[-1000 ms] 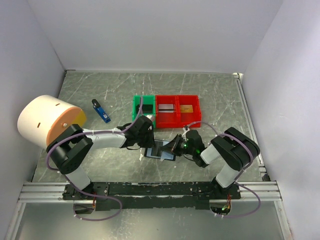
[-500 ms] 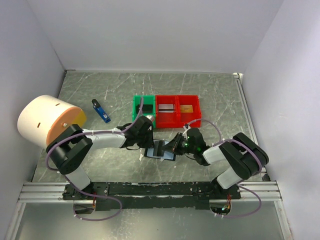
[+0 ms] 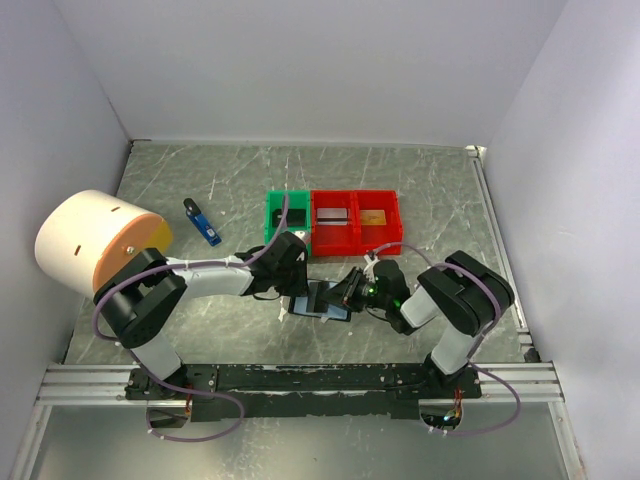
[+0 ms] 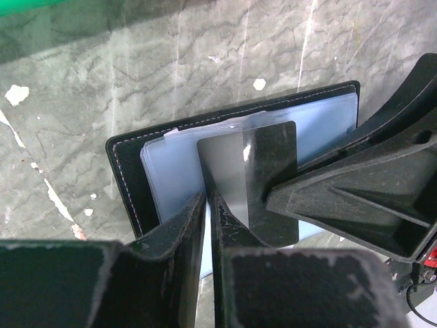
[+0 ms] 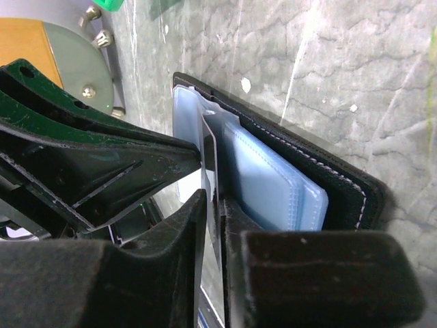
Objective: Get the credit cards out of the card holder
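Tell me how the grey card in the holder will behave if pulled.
The card looks thin and stiff, so it should slide rather than fold. Its glossy face may slip between the right fingers. The card holder looks light and may drag along unless pinned.

The left tool (image 4: 208, 205) and right tool (image 5: 215, 205) hide the thin dark grey plastic card's (image 4: 249, 174) lower end.

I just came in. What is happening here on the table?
Both arms meet over the open card holder. The right gripper has its jaws closed on a dark card sticking out of the blue sleeves. The left gripper is at the sleeve edge, jaws nearly closed; what they pinch is unclear. Two other cards lie in the red bins.
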